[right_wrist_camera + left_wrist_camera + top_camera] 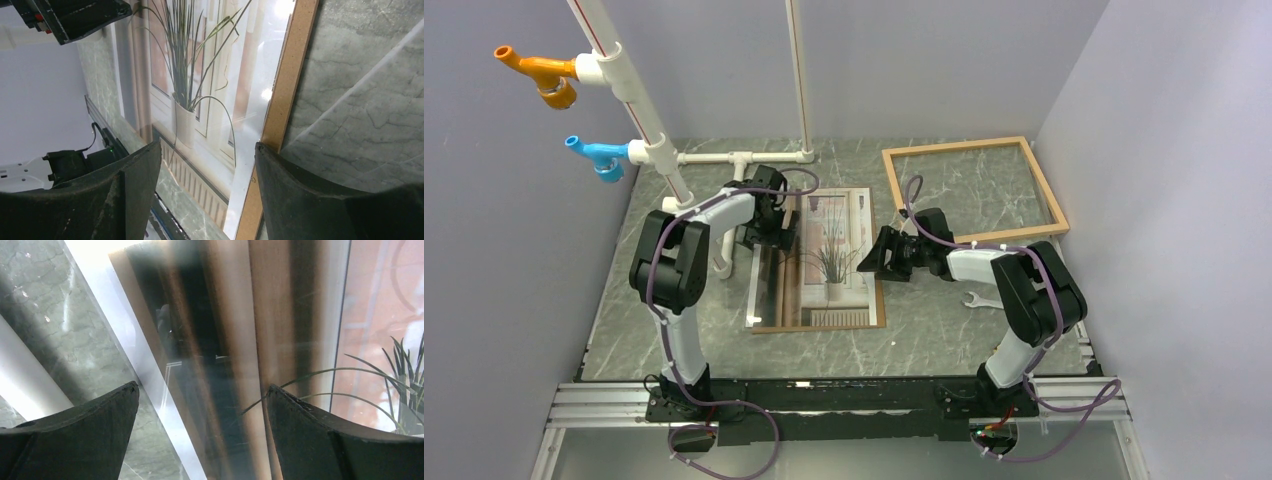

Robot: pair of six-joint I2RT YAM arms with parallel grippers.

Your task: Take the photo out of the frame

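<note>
The photo (832, 255) lies face up mid-table on a brown backing board (824, 325), under a clear sheet (767, 290) shifted to the left. The empty light-wood frame (954, 146) lies flat at the back right, apart from the photo. My left gripper (782, 232) is open over the photo's left edge; in the left wrist view it (202, 386) straddles the clear sheet's edge (150, 375) and the curtain part of the photo (380, 330). My right gripper (871, 262) is open over the right edge; its wrist view (208, 145) shows the photo (200, 75) and board edge (285, 90).
A white pipe structure (654, 140) with an orange fitting (539, 75) and a blue fitting (594, 155) stands at the back left, close to the left arm. A small white wrench-like piece (979, 299) lies by the right arm. Walls enclose the table on three sides.
</note>
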